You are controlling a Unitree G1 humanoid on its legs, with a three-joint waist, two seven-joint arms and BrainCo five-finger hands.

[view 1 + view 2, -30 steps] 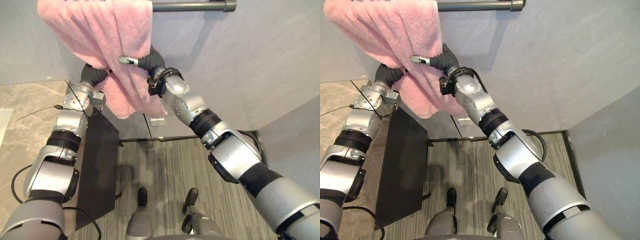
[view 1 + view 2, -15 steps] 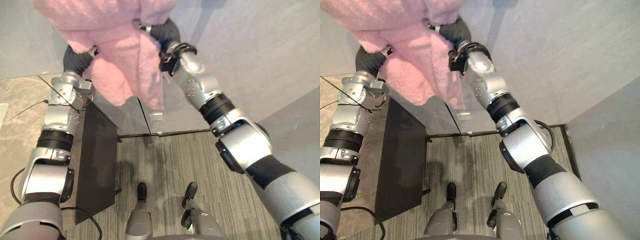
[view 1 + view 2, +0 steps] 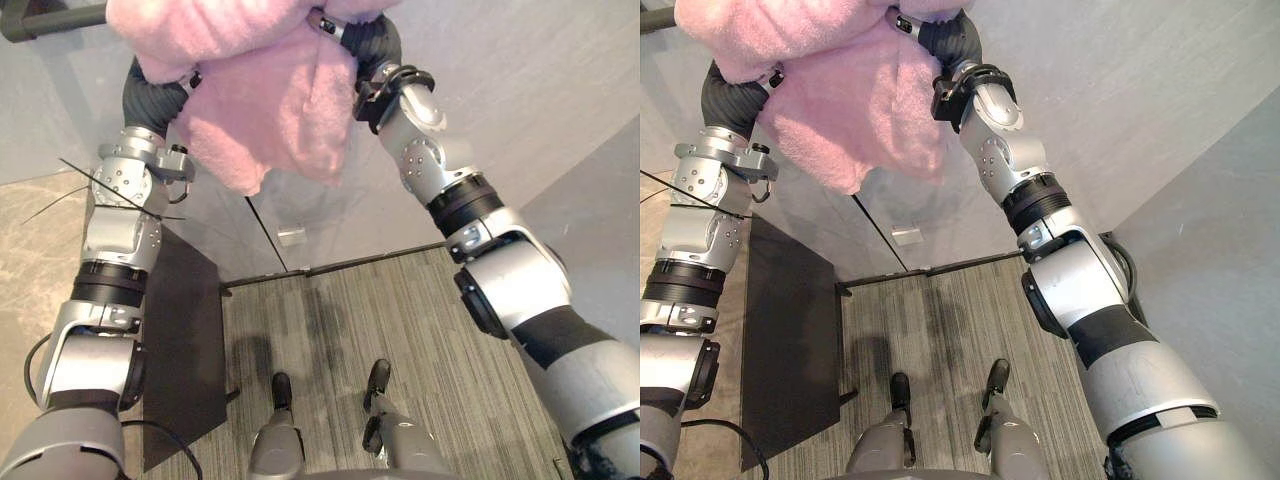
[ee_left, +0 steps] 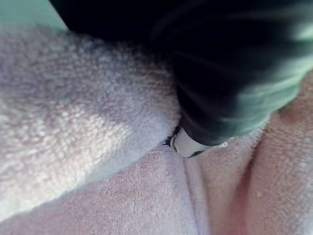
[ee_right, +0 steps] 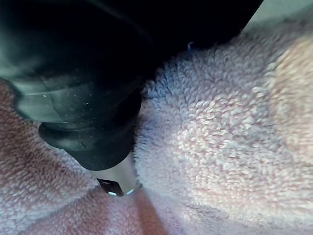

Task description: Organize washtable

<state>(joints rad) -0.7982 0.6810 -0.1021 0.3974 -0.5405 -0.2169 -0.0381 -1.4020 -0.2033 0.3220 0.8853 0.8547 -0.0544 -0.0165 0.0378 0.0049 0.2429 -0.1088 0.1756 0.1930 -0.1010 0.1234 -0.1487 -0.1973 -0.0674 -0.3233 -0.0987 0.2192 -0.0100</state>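
Pink fluffy terry towel [image 3: 260,110] hangs bunched at 12 o'clock in the head views, raised high between two arms, its lower flap falling loose toward the middle. At 9 o'clock lies the beige marble-topped desk [image 3: 25,270], with its black side panel [image 3: 185,340] dropping to the grey striped carpet [image 3: 400,330]. At 11 o'clock a dark grey round rail [image 3: 50,17] runs along the wall and passes behind the towel's edge; whether the cloth already rests on it I cannot tell. The left hand [image 3: 187,80] is buried in the towel's left fold, and the right hand [image 3: 350,30] is sunk in at its upper right; both wrist views show pile pressed against the dark covers, so how far either hand is closed cannot be told. The step looks like draping the towel on the rail. Done well, that means spreading the hands apart to flatten the bunch, carrying the top edge over the bar, and letting go only once even lengths hang on both sides. Count: one towel, one rail, one desk, two hands.
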